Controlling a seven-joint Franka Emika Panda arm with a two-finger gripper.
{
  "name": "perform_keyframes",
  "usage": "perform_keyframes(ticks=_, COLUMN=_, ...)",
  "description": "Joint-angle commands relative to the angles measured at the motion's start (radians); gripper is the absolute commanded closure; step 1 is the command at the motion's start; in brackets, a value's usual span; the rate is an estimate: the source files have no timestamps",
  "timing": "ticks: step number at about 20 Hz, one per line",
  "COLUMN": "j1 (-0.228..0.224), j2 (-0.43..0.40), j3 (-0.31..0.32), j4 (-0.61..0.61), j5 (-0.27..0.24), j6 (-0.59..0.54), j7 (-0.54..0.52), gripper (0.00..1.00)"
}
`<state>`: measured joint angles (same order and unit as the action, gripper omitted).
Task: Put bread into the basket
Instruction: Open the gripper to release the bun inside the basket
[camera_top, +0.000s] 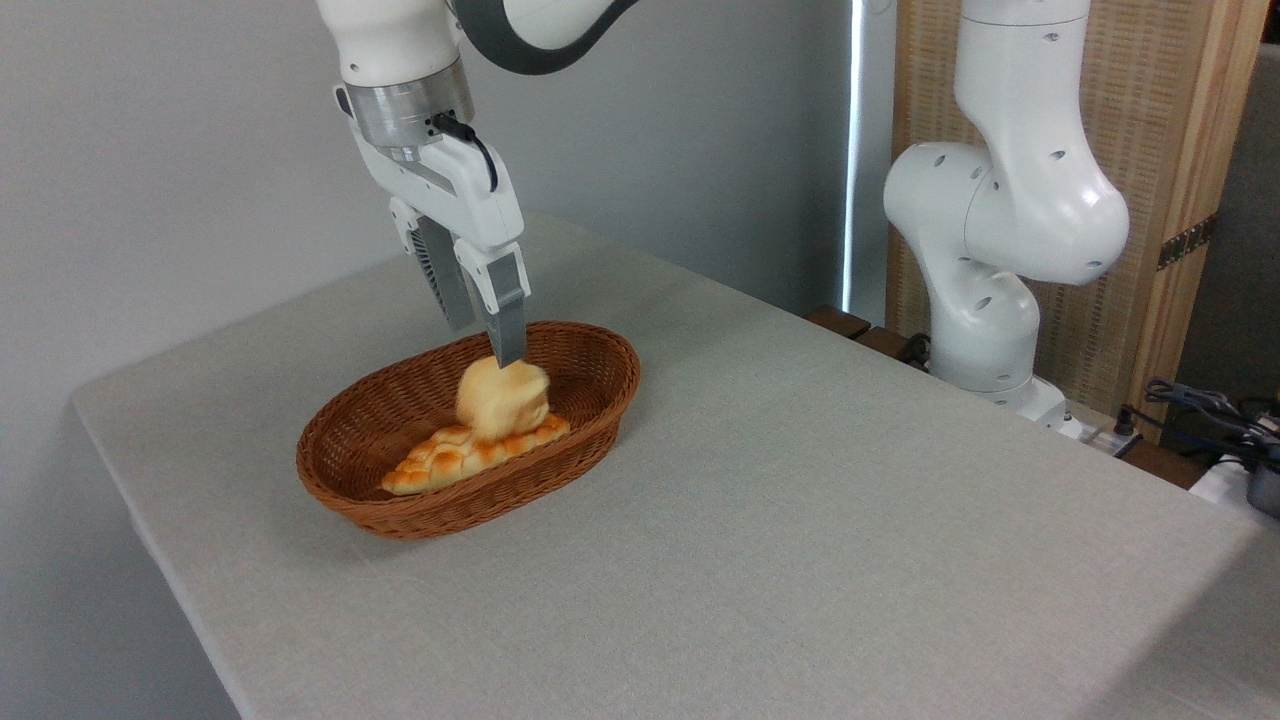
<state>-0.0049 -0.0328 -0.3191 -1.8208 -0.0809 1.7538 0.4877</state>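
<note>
Where bun sits: bread (503, 399) inside basket (590, 425), blurred, resting on or just above braided loaf (470, 456).
Claw: gripper (483, 335) above bun, fingers parted, near finger tip touching or just over bun top; releasing bun.
Done: bun within basket rim, toward far right half.
Left: lifting clear.
Hidden: bun underside, contact with loaf.
Cut off: arm top, second arm at right.
Table (800, 520): otherwise bare.
</note>
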Motion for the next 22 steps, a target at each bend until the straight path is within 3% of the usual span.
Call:
perform_keyframes(ticks=1, j1=-0.001, j2=-0.001, j3=0.006, j4=0.006, j5=0.007, j6=0.006, j7=0.002, gripper=0.0)
perform_keyframes(ticks=7, j1=0.003, j2=-0.001, j3=0.02, j4=0.014, j5=0.006, j6=0.007, j7=0.011, gripper=0.0)
perform_keyframes(ticks=15, j1=0.003, j2=0.034, j3=0.124, j4=0.148, j5=0.003, j6=-0.039, j7=0.046, gripper=0.0)
perform_keyframes(ticks=18, j1=0.0, j2=0.056, j3=0.169, j4=0.21, j5=0.007, j6=-0.102, j7=0.126, gripper=0.0)
perform_keyframes(ticks=22, j1=-0.026, j2=0.048, j3=0.297, j4=0.25, j5=0.004, j6=-0.155, j7=0.274, gripper=0.0)
